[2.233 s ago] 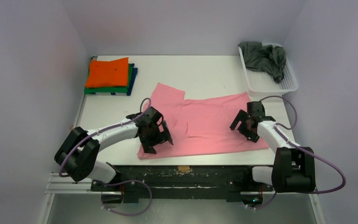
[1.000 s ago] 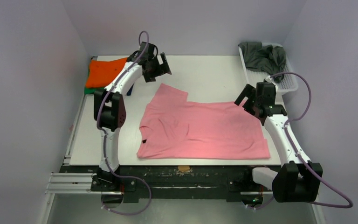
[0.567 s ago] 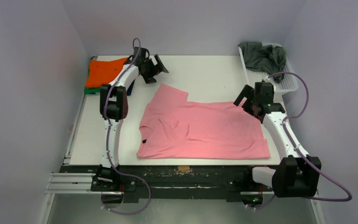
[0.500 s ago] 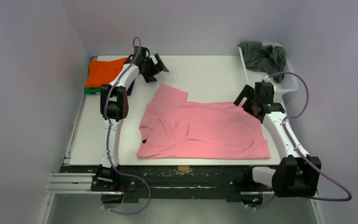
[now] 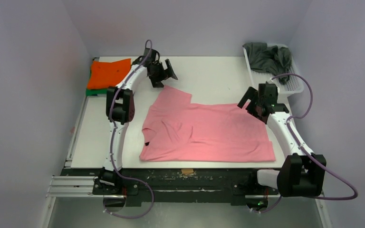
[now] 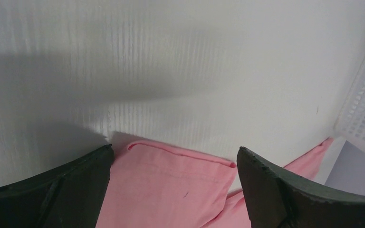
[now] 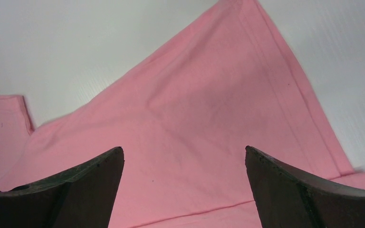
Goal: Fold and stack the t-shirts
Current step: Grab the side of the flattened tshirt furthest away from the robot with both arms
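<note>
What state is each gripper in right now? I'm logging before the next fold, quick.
Left gripper: open, holding nothing, above the salmon pink t-shirt sleeve.
Right gripper: open, holding nothing, above the same shirt.

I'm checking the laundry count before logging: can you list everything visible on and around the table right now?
salmon pink t-shirt: one, pink, spread out mid-table
orange t-shirt: one, orange, folded, top of far-left stack
green t-shirt: one, green, folded under the orange one
dark grey t-shirt: one, grey, crumpled in the basket
basket: one, white, far-right corner
table: one, white
left gripper: black, open, above the pink sleeve
right gripper: black, open, above the pink shirt's far-right corner
</note>
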Available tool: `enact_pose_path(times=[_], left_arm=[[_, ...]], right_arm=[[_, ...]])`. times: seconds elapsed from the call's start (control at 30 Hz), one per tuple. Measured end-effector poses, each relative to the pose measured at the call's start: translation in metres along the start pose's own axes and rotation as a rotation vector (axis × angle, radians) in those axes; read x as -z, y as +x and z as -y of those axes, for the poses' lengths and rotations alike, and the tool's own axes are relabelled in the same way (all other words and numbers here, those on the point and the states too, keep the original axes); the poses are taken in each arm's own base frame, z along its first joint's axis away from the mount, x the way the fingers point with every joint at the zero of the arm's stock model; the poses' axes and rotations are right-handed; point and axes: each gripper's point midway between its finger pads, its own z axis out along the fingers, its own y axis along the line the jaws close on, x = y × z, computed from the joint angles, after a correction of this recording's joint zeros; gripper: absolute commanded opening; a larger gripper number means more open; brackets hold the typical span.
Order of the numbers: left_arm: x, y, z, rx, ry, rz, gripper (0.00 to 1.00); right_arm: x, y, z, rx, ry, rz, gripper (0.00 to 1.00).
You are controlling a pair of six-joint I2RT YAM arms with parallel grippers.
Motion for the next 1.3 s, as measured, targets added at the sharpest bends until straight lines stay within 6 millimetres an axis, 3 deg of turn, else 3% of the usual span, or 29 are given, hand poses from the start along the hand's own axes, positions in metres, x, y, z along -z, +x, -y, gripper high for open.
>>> enact_pose_path(times=[0.1, 0.27, 0.37, 0.53, 0.63, 0.73, 1.03, 1.17, 1.3], left_arm=[[0.002, 0.012, 0.001, -0.037, -0.028, -0.028, 0.92], [0.006, 0.031, -0.006, -0.083, -0.138, -0.062, 0.59], [0.009, 0.041, -0.018, -0.097, -0.223, -0.085, 0.46], [0.014, 0.046, -0.031, -0.098, -0.302, -0.091, 0.30], [0.015, 0.045, -0.035, -0.099, -0.329, -0.088, 0.27], [0.014, 0.042, -0.036, -0.103, -0.337, -0.081, 0.02], [0.011, 0.040, -0.037, -0.161, -0.348, -0.073, 0.00], [0.013, 0.040, -0.034, -0.191, -0.346, -0.062, 0.00], [0.024, 0.039, -0.023, -0.225, -0.326, -0.038, 0.00]], right_arm=[[0.000, 0.000, 0.000, 0.000, -0.002, -0.001, 0.97], [0.000, 0.002, -0.003, 0.000, -0.016, -0.009, 0.97], [0.001, 0.002, -0.003, 0.001, -0.018, -0.012, 0.97], [0.000, 0.002, -0.003, 0.002, -0.018, -0.013, 0.97], [0.000, 0.003, -0.002, 0.006, -0.016, -0.015, 0.96], [0.000, 0.005, -0.001, 0.010, -0.010, -0.020, 0.96], [-0.002, 0.004, 0.010, 0.035, 0.045, -0.009, 0.96], [-0.014, 0.004, 0.021, 0.061, 0.134, -0.047, 0.95], [-0.034, -0.016, 0.020, 0.080, 0.217, -0.060, 0.92]])
